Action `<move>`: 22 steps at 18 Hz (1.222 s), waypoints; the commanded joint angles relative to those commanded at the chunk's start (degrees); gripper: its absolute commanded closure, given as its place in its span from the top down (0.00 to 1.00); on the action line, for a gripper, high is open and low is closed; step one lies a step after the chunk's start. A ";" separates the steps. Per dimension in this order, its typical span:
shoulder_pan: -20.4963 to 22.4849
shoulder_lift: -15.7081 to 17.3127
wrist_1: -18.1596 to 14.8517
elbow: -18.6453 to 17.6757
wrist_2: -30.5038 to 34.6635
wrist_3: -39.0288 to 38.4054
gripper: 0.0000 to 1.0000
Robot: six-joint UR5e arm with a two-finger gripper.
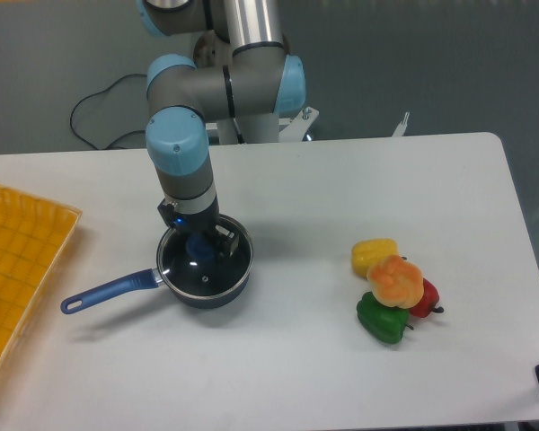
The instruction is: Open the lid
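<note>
Gripper points straight down over the lid, fingers either side of the blue knob; can't tell if they're clamped on it or just around it. Lid sits on one dark-blue saucepan directly below the gripper, handle pointing away to the left; contents hidden under glare. One yellow tray far left of the gripper at the table edge. Well to the gripper's right: four peppers bunched together, touching — one yellow, one orange, one red, one green.
</note>
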 joint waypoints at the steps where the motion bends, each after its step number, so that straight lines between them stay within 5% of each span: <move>1: 0.61 0.17 -0.09 0.35 0.00 0.09 0.52; 10: 5.80 0.44 -10.01 5.71 -0.09 4.30 0.52; 22: 13.00 0.88 -14.50 9.14 -0.53 13.88 0.52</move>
